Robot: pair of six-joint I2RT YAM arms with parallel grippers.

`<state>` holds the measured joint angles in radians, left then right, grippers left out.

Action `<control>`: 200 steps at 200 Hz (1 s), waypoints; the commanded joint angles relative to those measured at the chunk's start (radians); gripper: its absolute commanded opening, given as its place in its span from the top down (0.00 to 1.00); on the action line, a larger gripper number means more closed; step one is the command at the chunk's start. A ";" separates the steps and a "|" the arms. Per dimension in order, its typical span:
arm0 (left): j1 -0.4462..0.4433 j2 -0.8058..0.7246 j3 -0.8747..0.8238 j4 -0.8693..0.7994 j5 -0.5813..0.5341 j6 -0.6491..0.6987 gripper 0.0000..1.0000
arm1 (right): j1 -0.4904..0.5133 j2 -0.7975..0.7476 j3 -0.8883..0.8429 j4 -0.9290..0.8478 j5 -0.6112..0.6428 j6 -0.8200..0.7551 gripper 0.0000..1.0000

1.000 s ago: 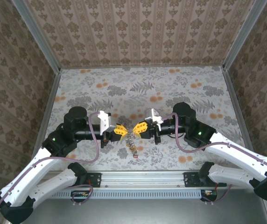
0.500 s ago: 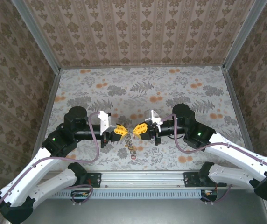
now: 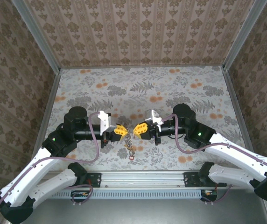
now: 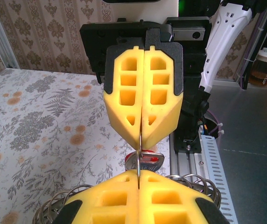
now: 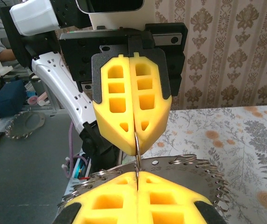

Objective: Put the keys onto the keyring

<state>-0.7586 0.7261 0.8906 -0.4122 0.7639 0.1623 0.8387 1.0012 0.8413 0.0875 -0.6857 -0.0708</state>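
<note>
My left gripper (image 3: 120, 130) and right gripper (image 3: 140, 130) meet tip to tip above the table's near middle. Both are shut on the same thin wire ring of the keyring (image 4: 138, 156), which runs straight from one pair of yellow pads to the other. In the left wrist view my left gripper (image 4: 138, 173) is at the bottom, and a red-headed key (image 4: 148, 161) hangs just beyond it. In the right wrist view my right gripper (image 5: 137, 175) pinches the keyring (image 5: 136, 151), whose flat metal disc (image 5: 189, 175) carries several split rings. From above, the keyring bundle (image 3: 130, 142) dangles between the grippers with the red key (image 3: 131, 157) lowest.
The floral tablecloth (image 3: 143, 88) stretches behind the grippers up to the patterned back wall. The metal rail (image 3: 143, 177) with both arm bases lies just in front of the dangling bundle. Aluminium frame posts (image 3: 52, 93) border both sides.
The right gripper has dipped slightly. The dangling bundle with the red key has swung a little to the left. Both grips are unchanged.
</note>
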 commanded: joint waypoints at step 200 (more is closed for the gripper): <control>-0.007 -0.010 0.015 0.055 0.044 0.019 1.00 | 0.004 -0.028 0.005 0.014 0.011 0.003 1.00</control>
<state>-0.7589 0.7261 0.8906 -0.4122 0.7643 0.1623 0.8387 1.0000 0.8413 0.0982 -0.6853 -0.0605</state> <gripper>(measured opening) 0.063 0.065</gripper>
